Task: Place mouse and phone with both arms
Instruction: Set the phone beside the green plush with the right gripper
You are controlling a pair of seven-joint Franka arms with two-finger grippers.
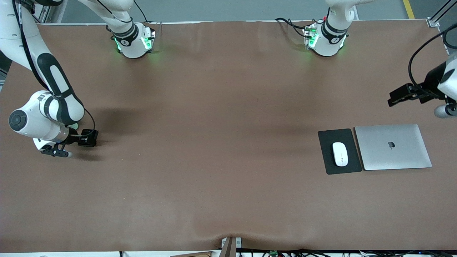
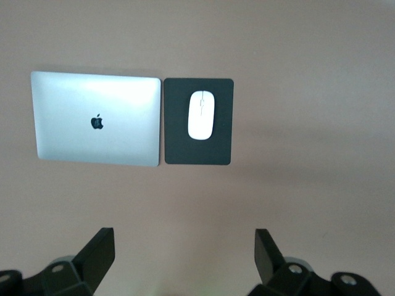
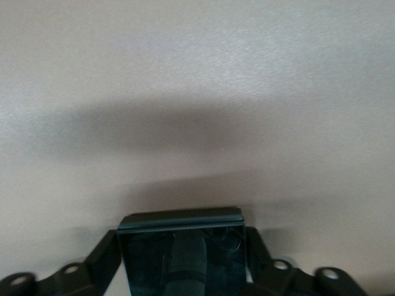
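The white mouse [image 1: 340, 154] lies on a dark-grey pad [image 1: 325, 140] toward the left arm's end of the table; both show in the left wrist view, the mouse [image 2: 201, 115] on the pad [image 2: 179, 145]. My left gripper [image 1: 445, 110] hangs high over the table's end beside the laptop, open and empty [image 2: 183, 237]. My right gripper [image 1: 54, 152] is low over the right arm's end of the table. In the right wrist view it [image 3: 182, 253] is opening, with the black glossy phone [image 3: 179, 221] between its fingers.
A closed silver laptop [image 1: 392, 146] lies beside the pad, toward the left arm's end; it also shows in the left wrist view [image 2: 95, 117]. The brown tabletop [image 1: 214, 142] stretches bare between the two arms. The arm bases stand at the table's far edge.
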